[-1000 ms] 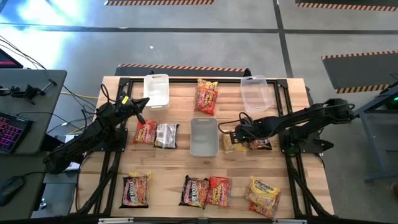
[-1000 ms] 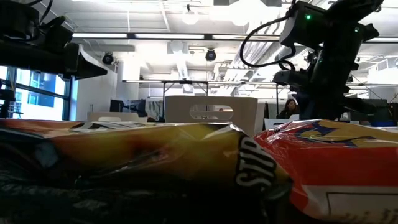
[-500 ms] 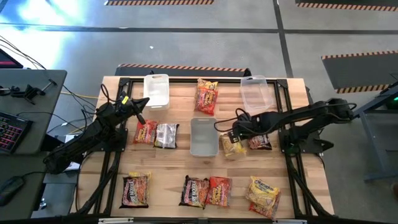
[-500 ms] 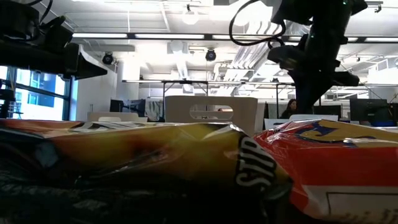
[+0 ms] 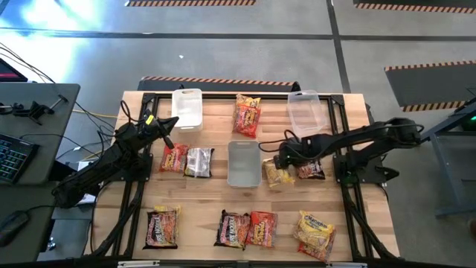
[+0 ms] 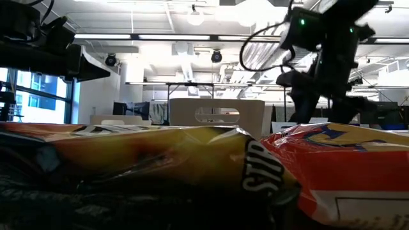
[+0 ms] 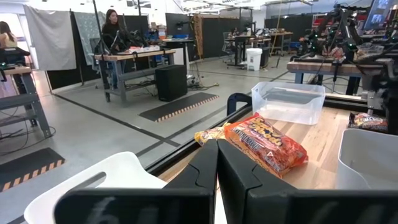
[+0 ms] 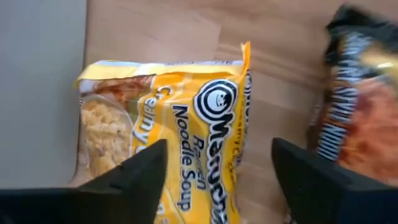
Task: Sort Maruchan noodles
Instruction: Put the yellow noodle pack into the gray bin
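Just right of the middle clear bin (image 5: 243, 163), the right hand (image 8: 214, 177) hovers with fingers spread wide over a yellow noodle packet (image 8: 180, 149) lying flat on the worktop (image 5: 216, 201). A dark packet (image 8: 364, 118) lies beside it. The left hand (image 7: 217, 163), fingers closed together, waits near the far-left bin (image 5: 187, 109).

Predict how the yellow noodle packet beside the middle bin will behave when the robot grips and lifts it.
The yellow packet lies flat and looks thin, so it is probably light. Its wrapper looks glossy and crinkled, so it may slip or buckle in the open right pincer. The noodle block showing through its window likely keeps it fairly stiff but breakable.
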